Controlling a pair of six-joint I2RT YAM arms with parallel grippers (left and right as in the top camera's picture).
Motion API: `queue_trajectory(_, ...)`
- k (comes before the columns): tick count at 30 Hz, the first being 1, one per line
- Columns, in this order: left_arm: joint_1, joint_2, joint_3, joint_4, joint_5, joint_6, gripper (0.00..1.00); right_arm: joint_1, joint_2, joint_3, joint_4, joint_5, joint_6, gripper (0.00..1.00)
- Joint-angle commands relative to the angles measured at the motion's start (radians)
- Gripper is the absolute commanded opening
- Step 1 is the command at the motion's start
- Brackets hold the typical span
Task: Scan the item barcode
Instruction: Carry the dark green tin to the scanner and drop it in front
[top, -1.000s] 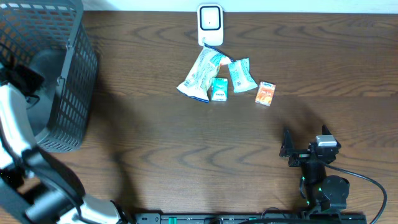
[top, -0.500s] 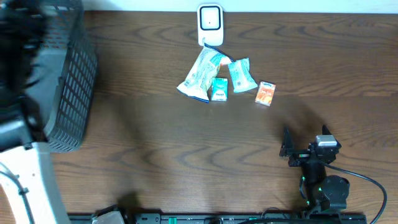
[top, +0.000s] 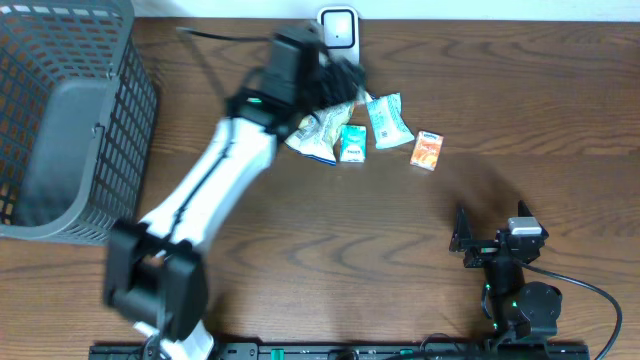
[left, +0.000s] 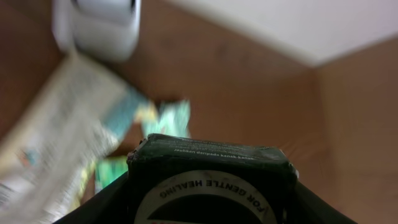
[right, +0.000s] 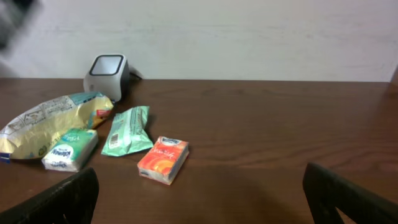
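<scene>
The item, a dark box (left: 211, 180) with a white ring reading "FOR GENTLE HEALING", fills the bottom of the left wrist view. My left gripper (left: 211, 208) is shut on it, one jaw on each side. From overhead the left gripper (top: 335, 75) is a blur just below the white barcode scanner (top: 338, 28) at the table's back edge. The scanner (left: 99, 25) also appears ahead of the box, up and to the left. My right gripper (top: 462, 235) rests open near the front right, its fingers (right: 68, 199) wide apart over bare wood.
A white snack bag (top: 320, 125), a small green pack (top: 352, 143), a green packet (top: 388, 120) and an orange pack (top: 427, 150) lie below the scanner. A grey mesh basket (top: 60, 120) stands at the far left.
The left arm has swung from the basket at the far left across to the scanner. The right arm has not moved.
</scene>
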Motion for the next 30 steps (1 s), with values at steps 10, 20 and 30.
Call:
queue_trajectory(10,-0.285,0.264,0.004,-0.081,-0.171,0.093,0.49,-0.014,-0.005,-0.003,-0.001,0.000,-0.001,0.99)
queue_trajectory(20,-0.292,0.356,0.004,-0.034,-0.203,0.106,0.68,-0.014,-0.005,-0.004,-0.001,0.000,-0.001,0.99)
queue_trajectory(30,-0.194,0.199,0.064,0.044,-0.166,0.124,0.94,-0.014,-0.005,-0.003,-0.001,0.000,-0.001,0.99)
